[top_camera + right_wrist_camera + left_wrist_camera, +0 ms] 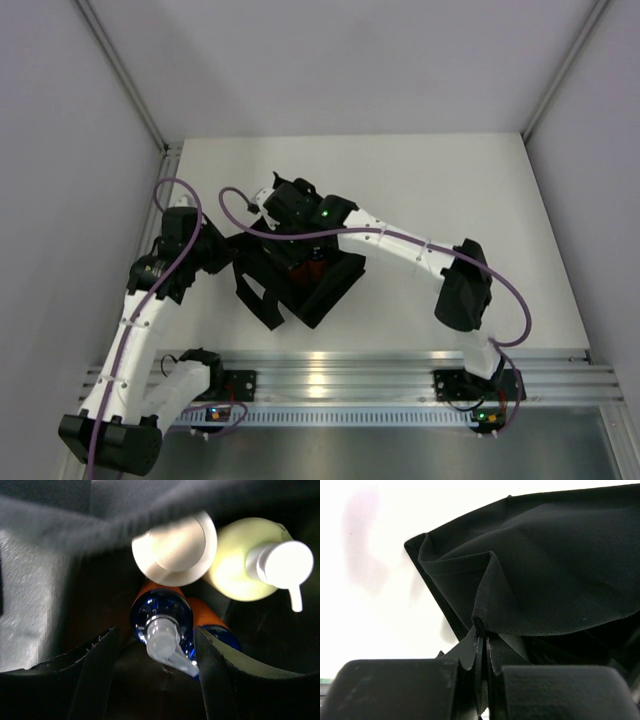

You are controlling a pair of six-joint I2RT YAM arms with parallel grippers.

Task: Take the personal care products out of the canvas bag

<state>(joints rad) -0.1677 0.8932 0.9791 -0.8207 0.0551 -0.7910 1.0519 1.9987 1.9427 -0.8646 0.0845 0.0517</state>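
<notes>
We see our left gripper (483, 650) pinching a raised fold of the black canvas bag (555, 565), its jaws pressed together on the cloth. The bag fills the right and far side, and the white table (365, 610) lies to the left.

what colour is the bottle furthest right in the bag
Pale yellow-green bottle; right wrist view.

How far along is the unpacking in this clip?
Done: nothing; no bottle shows outside the floppy black canvas bag. In hand: left gripper pinches its fabric; open right gripper straddles one orange, blue-banded pump bottle inside. Left: that one, the second orange bottle, the beige cream-capped bottle, the pale yellow-green pump bottle.
</notes>
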